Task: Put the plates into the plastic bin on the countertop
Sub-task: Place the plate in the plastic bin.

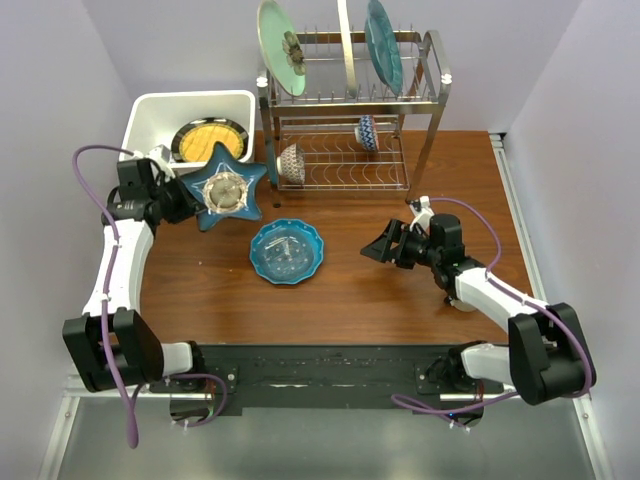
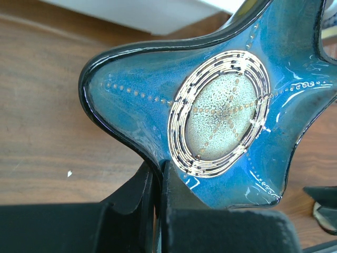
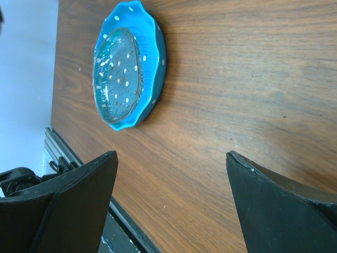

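— How does the star plate [image 1: 228, 190] look?
— Dark blue, shiny, with a pale ringed middle. The left gripper [image 2: 159, 184] pinches its edge, upper left, beside the white bin [image 1: 150, 105]. The right gripper [image 3: 171, 155] gapes wide, empty.

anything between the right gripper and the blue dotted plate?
No. Only bare table separates the right gripper from the blue dotted plate; top and right wrist views both show it.

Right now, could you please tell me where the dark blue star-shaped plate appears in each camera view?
Top external: star-shaped plate left of centre, by the white bin, in the left gripper.
Left wrist: fills the centre and right, gripper shut on its lower edge.
Right wrist: not in it.
Shared landmark: the brown wooden tabletop.
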Robot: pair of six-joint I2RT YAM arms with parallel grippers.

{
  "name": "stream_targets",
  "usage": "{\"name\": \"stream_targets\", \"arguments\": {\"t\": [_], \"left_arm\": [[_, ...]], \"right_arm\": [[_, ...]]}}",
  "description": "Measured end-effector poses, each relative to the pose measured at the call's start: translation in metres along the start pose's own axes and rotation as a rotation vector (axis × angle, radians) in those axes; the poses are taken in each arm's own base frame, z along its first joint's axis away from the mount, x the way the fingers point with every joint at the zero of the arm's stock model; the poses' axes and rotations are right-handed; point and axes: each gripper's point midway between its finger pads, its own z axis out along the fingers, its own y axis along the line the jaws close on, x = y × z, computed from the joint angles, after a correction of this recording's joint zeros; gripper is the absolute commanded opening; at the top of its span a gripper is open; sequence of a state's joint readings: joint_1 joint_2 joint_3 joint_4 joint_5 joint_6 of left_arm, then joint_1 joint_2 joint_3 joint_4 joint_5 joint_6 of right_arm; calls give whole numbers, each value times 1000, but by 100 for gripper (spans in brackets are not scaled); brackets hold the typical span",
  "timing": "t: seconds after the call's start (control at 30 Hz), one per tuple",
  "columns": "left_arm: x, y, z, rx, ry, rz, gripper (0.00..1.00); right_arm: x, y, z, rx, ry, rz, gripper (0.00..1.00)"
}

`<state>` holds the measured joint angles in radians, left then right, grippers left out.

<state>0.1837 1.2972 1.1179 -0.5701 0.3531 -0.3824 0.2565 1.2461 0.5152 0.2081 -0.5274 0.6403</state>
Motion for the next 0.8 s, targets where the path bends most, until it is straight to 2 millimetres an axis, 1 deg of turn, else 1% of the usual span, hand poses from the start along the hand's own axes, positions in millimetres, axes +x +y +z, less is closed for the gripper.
{"name": "stream_targets", "arguments": {"t": [0.2,0.3,0.5,0.8], "left_arm": [[-22,-9,3,31,-44,-24,0],[-30,-10,5,32,-60,-34,0],[-47,-9,9,27,-88,-75,0],[-84,-7,17,5,-152,-105,0]], "right_arm": [[4,-1,1,-3,19,7,88],[4,-1,1,-2,21,7,88],[5,-2,1,-1,23,6,88],[5,-2,1,1,24,7,88]]}}
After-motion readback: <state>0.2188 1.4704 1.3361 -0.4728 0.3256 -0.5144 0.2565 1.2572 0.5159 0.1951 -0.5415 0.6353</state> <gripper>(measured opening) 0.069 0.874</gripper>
